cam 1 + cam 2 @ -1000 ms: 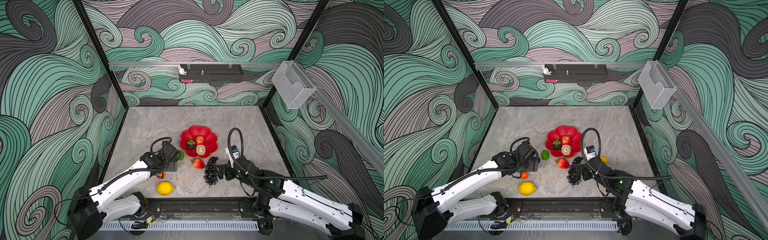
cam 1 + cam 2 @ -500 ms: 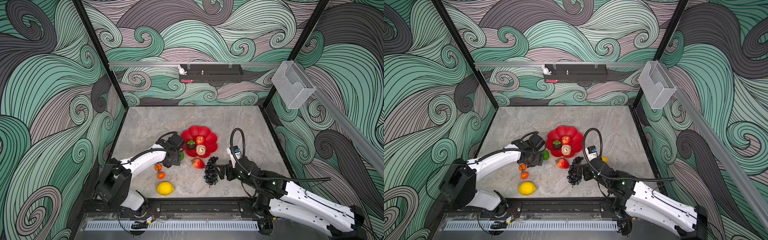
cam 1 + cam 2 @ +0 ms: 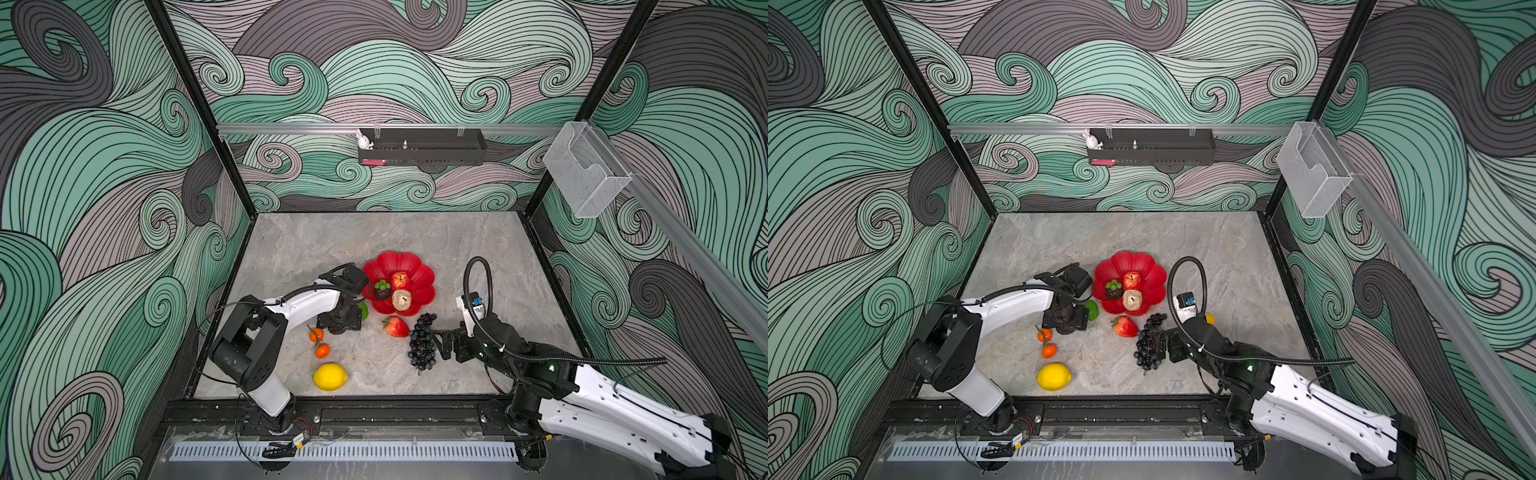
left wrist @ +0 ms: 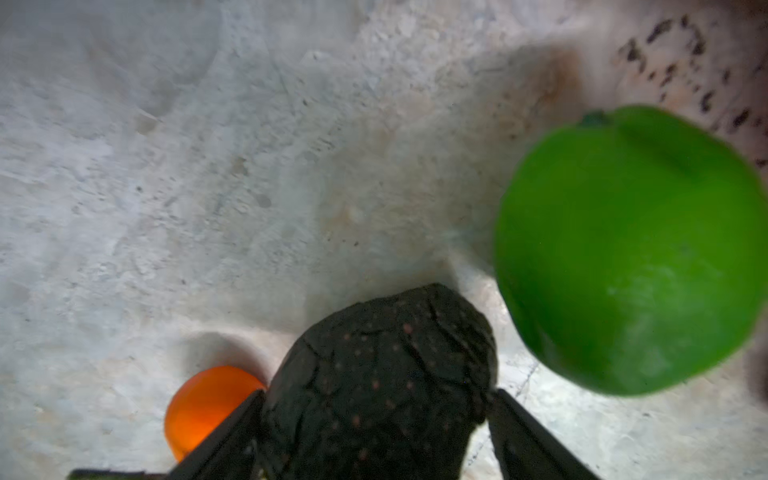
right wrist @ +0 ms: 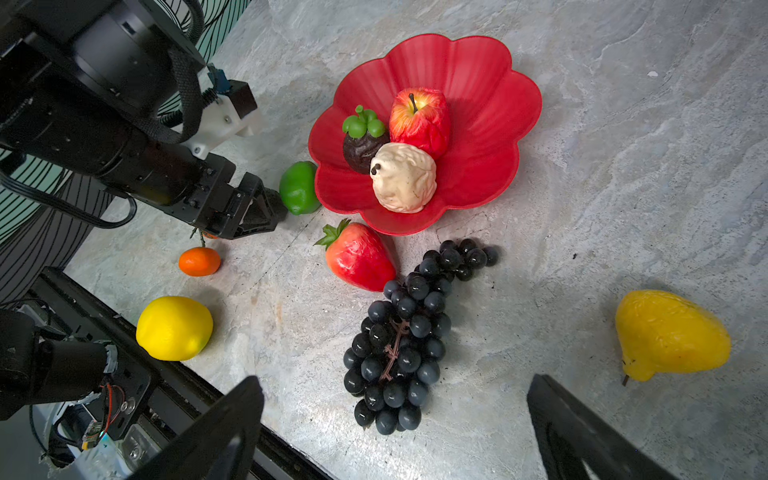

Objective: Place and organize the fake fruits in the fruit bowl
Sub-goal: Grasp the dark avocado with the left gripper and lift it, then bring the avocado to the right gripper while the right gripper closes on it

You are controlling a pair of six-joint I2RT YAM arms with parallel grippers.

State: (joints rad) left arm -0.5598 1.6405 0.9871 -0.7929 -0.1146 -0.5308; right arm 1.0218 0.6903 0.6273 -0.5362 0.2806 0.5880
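See lemon [image 3: 330, 377] nearest, then right gripper [image 3: 439, 344] spread wide just beside the grape bunch [image 3: 422, 343]. Find left gripper [image 4: 376, 399] farther back, closing around a dark avocado [image 4: 390, 345] near the lime [image 4: 623, 249]. Spot fruit bowl [image 3: 415, 266] beyond, apple [image 3: 400, 279] inside.

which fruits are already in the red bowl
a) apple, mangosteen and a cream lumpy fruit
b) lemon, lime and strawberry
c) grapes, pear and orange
a: the right wrist view shows the red apple, the dark mangosteen and the cream lumpy fruit sitting together inside the flower-shaped red bowl.
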